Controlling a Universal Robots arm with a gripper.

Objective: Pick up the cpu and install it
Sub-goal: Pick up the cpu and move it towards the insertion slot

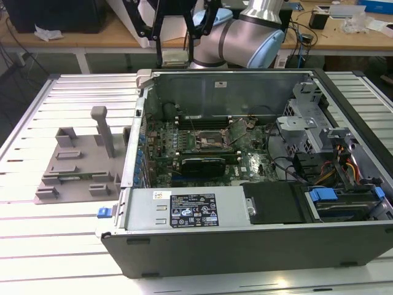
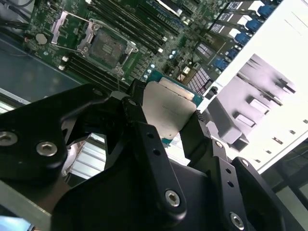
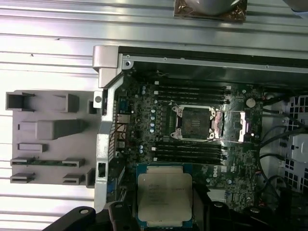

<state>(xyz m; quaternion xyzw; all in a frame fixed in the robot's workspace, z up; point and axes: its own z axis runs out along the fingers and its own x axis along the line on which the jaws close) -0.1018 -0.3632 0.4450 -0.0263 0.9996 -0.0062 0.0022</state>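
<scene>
The gripper (image 3: 164,211) is clamped on the cpu (image 3: 164,192), with its fingers (image 2: 139,120) bearing on two opposite edges. In the exterior view, the held chip hangs above the far wall of the computer case (image 1: 245,246), apparently clear of it. The motherboard socket (image 3: 195,122) lies open.

One chip (image 3: 165,197), one gripper (image 2: 166,115), one computer case (image 1: 245,249), one grey plate (image 1: 73,178) and one socket (image 3: 195,122) are showing.

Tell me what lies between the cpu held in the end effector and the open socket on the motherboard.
In the first wrist view, a bank of memory slots lies between the cpu and the socket.
</scene>
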